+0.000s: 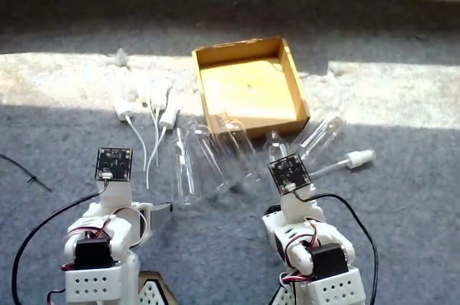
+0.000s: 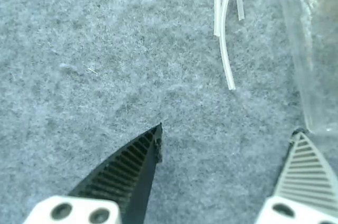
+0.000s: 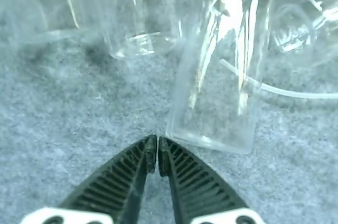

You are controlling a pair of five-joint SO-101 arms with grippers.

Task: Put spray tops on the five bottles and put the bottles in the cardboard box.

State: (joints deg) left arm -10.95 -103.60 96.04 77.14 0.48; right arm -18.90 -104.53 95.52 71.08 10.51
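Capping seems at its start, the left gripper (image 2: 229, 130) open over the carpet (image 2: 105, 49), the right gripper (image 3: 157, 140) closed and empty, so next a spray top (image 1: 167, 116) needs grasping.

Clear bottles (image 1: 185, 162) lie on their sides beside the open cardboard box (image 1: 248, 93) — loose white spray tops (image 1: 154, 103), tubes trailing, lie near them.
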